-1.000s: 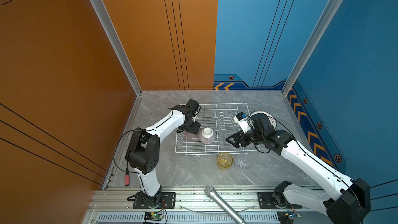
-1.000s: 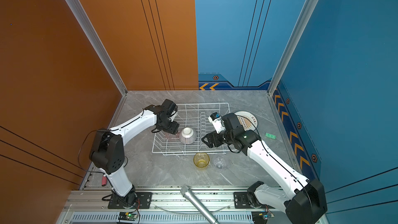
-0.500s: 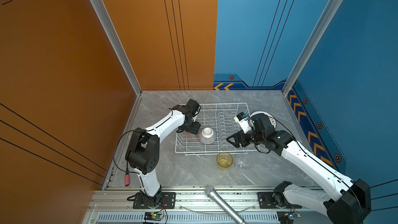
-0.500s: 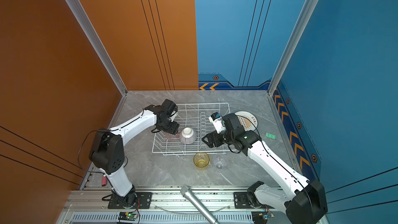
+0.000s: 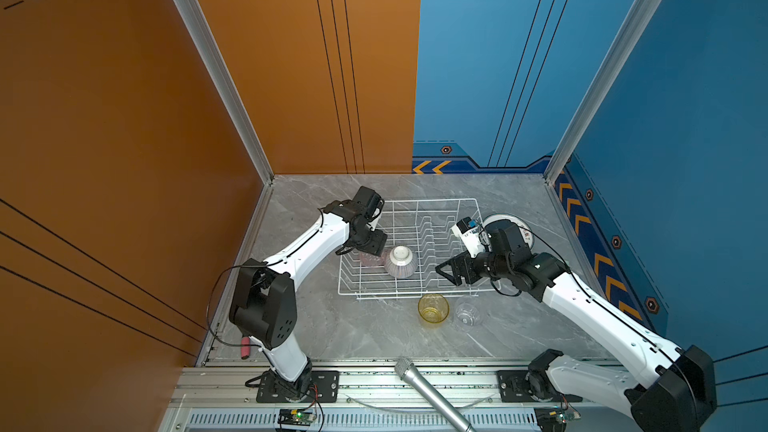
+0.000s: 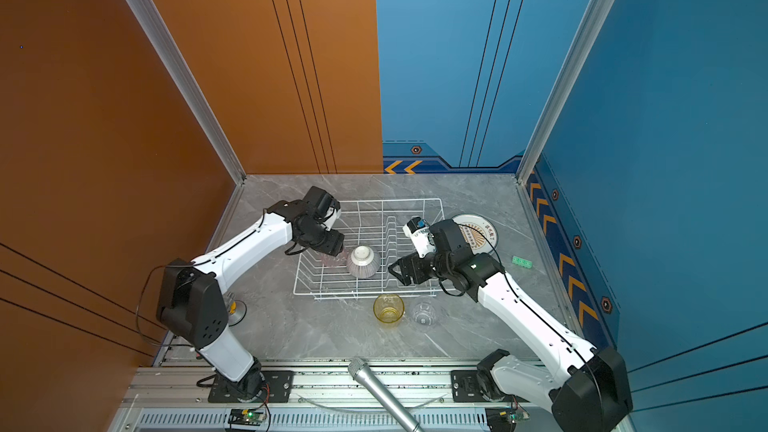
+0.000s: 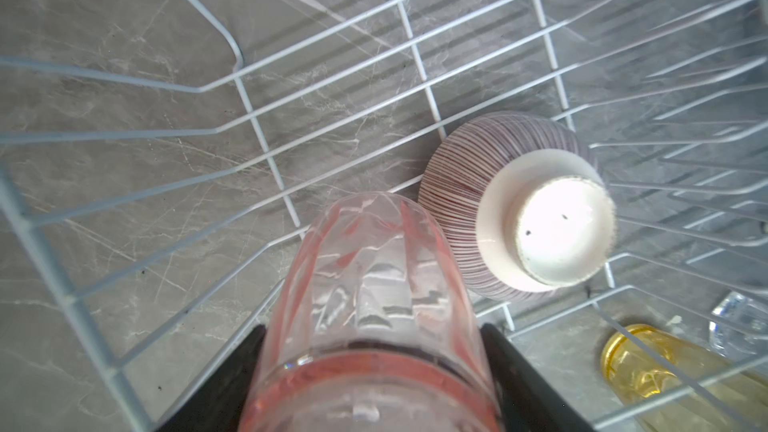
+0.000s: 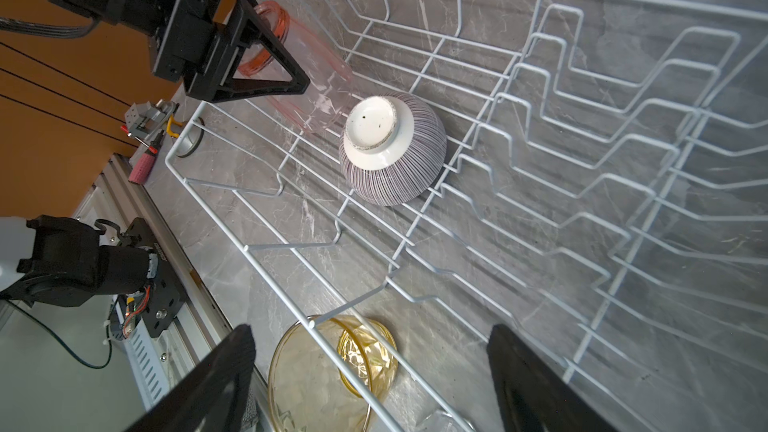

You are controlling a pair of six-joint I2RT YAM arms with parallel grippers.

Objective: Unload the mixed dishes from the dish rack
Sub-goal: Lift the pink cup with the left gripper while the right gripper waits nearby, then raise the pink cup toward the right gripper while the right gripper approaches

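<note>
The white wire dish rack [image 5: 428,202] [image 6: 399,201] stands mid-table. Inside it, a striped white bowl [image 5: 401,261] [image 6: 363,261] [image 7: 519,209] [image 8: 390,151] sits upside down. Beside the bowl a pink tumbler [image 5: 370,260] [image 7: 374,276] [image 8: 320,101] leans tilted, and my left gripper [image 5: 372,245] [image 6: 332,243] [image 7: 374,328] is shut on it near its rim. My right gripper [image 5: 446,274] [image 6: 397,274] [image 8: 372,328] hovers open and empty over the rack's near right part. An amber tumbler [image 5: 433,309] [image 8: 332,367] and a clear tumbler [image 5: 468,314] [image 6: 424,314] stand on the table before the rack.
A patterned white plate [image 5: 521,226] [image 6: 478,232] lies right of the rack, partly behind my right arm. A green block [image 6: 521,261] sits further right. A microphone [image 5: 428,392] pokes in at the front edge. A red-handled tool [image 5: 246,347] lies by the left arm's base.
</note>
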